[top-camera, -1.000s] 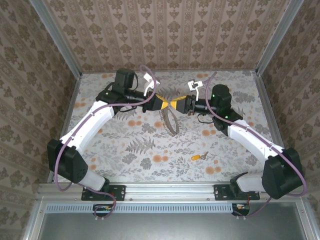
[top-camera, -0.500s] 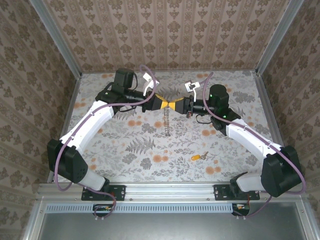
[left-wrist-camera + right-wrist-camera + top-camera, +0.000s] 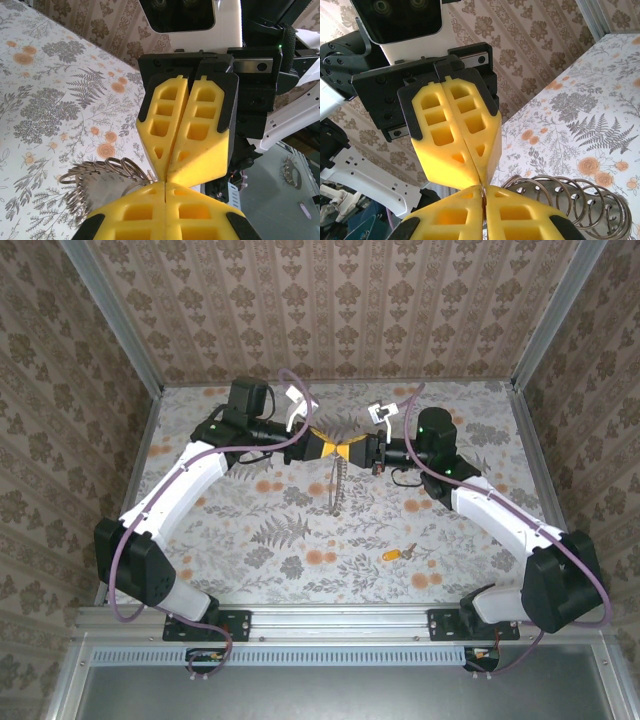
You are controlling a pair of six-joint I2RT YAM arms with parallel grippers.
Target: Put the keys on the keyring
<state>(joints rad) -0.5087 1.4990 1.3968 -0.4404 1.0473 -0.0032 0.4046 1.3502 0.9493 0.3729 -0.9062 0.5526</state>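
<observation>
Left gripper (image 3: 329, 448) n right gripper (image 3: 347, 449) both clamped on the keyring (image 3: 335, 488), mid-frame. Looks light, floppy, slippery imo, so pinch one loop. The key (image 3: 395, 554) is tiny, grab its head.

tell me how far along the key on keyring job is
Done: the keyring is lifted off the table, hanging between the arms. In hand: left gripper and right gripper are both shut on it, tip to tip. Left: the key lies on the table near the right arm, not yet picked up or threaded.
</observation>
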